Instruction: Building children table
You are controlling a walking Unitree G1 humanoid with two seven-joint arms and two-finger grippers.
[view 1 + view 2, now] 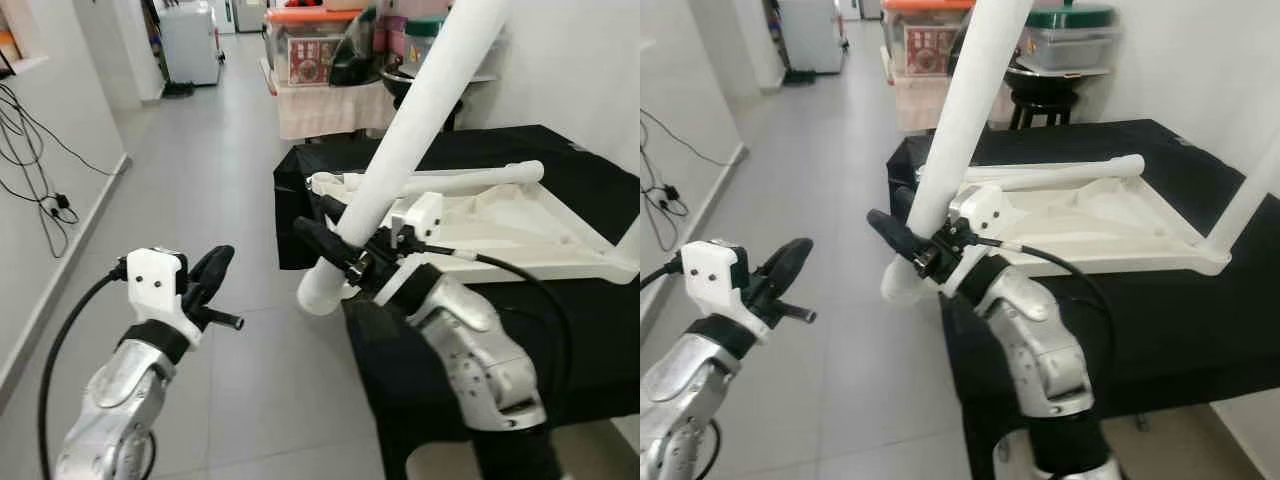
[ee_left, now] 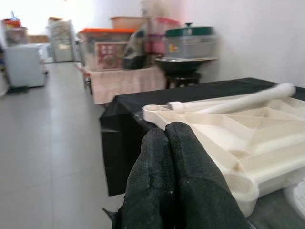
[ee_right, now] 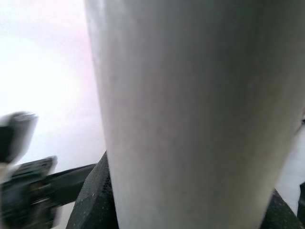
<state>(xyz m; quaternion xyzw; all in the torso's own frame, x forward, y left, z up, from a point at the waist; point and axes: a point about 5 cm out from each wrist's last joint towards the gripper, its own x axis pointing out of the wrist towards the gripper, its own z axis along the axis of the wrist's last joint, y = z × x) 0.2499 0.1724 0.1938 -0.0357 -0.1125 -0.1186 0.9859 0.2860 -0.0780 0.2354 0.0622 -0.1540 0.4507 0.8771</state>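
My right gripper (image 1: 338,238) is shut on a long white table leg (image 1: 420,110), which tilts up and to the right from just off the table's corner. Its surface is close up between the black pads in the right wrist view (image 3: 190,119). The white children's table top (image 1: 500,225) lies upside down on a black-covered table (image 1: 590,330). Another loose leg (image 1: 470,180) lies across it, and one leg (image 1: 1250,190) stands upright at its right corner. My left gripper (image 1: 218,262) is shut and empty, held over the floor to the left; its fingertips (image 2: 167,138) point toward the table top (image 2: 248,138).
Storage boxes (image 1: 310,45) and a black stool (image 1: 1040,95) stand behind the table. A white appliance (image 1: 190,40) is at the far end of the corridor. Cables (image 1: 30,150) hang on the left wall. Grey tiled floor (image 1: 200,180) stretches left of the table.
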